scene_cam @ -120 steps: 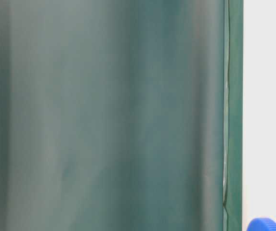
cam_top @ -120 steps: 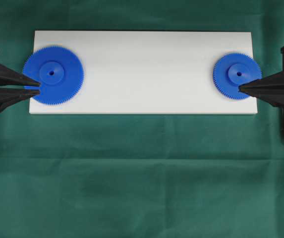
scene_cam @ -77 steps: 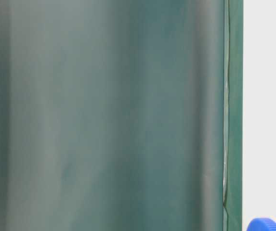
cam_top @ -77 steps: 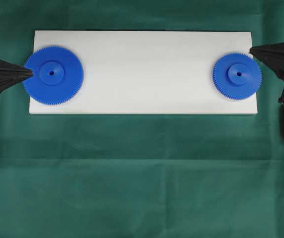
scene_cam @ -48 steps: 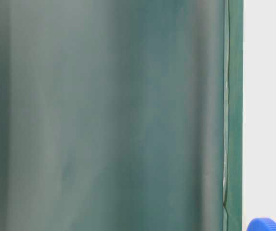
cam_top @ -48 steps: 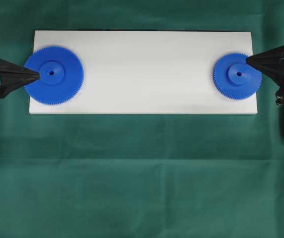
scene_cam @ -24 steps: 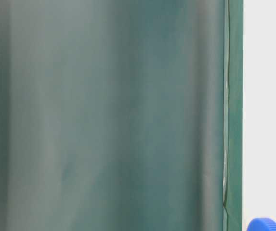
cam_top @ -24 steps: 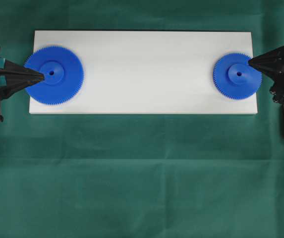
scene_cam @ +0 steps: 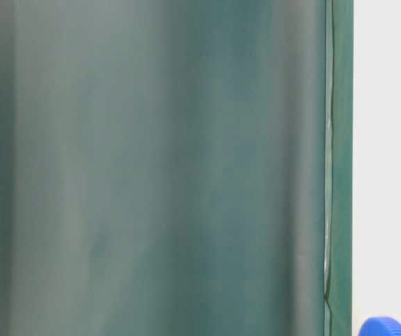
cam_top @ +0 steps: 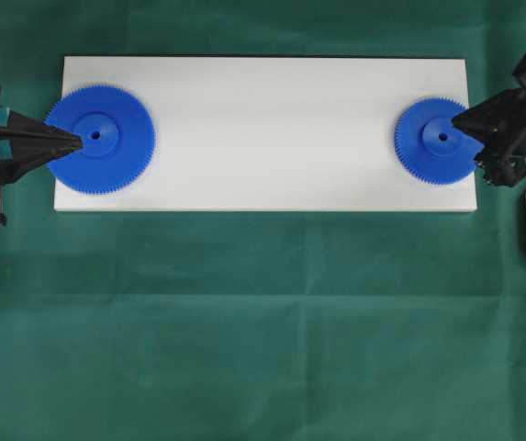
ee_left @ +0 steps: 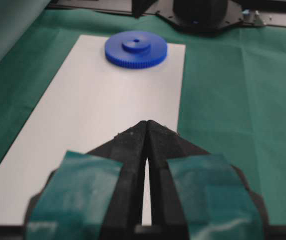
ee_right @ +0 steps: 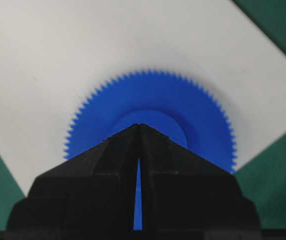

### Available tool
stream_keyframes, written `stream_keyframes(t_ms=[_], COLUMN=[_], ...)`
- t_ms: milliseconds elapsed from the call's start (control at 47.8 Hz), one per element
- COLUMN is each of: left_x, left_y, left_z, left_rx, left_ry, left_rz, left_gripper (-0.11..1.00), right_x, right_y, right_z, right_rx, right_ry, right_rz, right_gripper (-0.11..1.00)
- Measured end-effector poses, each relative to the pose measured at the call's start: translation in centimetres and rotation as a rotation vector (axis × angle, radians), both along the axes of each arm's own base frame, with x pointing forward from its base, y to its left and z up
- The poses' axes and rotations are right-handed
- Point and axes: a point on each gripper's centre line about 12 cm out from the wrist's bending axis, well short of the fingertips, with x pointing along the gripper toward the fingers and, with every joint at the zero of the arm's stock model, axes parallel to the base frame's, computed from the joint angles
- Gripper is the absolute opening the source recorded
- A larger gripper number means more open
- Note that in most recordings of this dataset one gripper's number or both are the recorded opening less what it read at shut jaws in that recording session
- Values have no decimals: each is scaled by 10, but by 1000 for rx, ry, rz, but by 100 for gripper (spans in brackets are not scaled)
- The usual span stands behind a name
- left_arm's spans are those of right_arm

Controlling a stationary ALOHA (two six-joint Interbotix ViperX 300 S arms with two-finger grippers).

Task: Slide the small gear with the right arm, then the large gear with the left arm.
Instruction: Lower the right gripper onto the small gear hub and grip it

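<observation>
On the right end of the white board (cam_top: 263,129) lies the small gear (cam_top: 432,152), also far ahead in the left wrist view (ee_left: 136,49). My right gripper (cam_top: 455,118) is shut, and its pointed tip sits over the hub's right edge (ee_right: 160,119). At the board's left end is the large gear (cam_top: 111,147). My left gripper (cam_top: 79,141) is shut too, with its tip at the left side of that gear's hub. Its teal-banded fingers (ee_left: 83,190) meet at a point (ee_left: 147,122). Neither gripper holds anything.
Green cloth (cam_top: 263,322) covers the table around the board. The right arm's base (ee_left: 197,12) stands beyond the small gear. A blue gear edge (scene_cam: 382,326) peeks into the table-level view; I cannot tell which gear it is.
Both grippers left the gears' lower sides and came back onto the hubs. The left one shut. In the last half second the right gripper edged left and tilted; the gears have not moved.
</observation>
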Motion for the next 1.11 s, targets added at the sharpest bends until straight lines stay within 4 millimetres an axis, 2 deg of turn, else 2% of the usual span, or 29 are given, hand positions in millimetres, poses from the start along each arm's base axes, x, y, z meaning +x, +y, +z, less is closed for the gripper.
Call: stream_keyframes(t_ms=[606, 1108], left_x=[0, 0], left_y=[0, 0], left_z=[1, 0], left_rx=[3, 2], left_ry=[-3, -1], left_rz=[-1, 0], left_gripper=[0, 0], right_x=[7, 9], right_y=[-6, -7], right_z=[-32, -40], right_rx=[41, 74], right_ry=[61, 89], right_rz=[-14, -31], right_gripper=[50, 50])
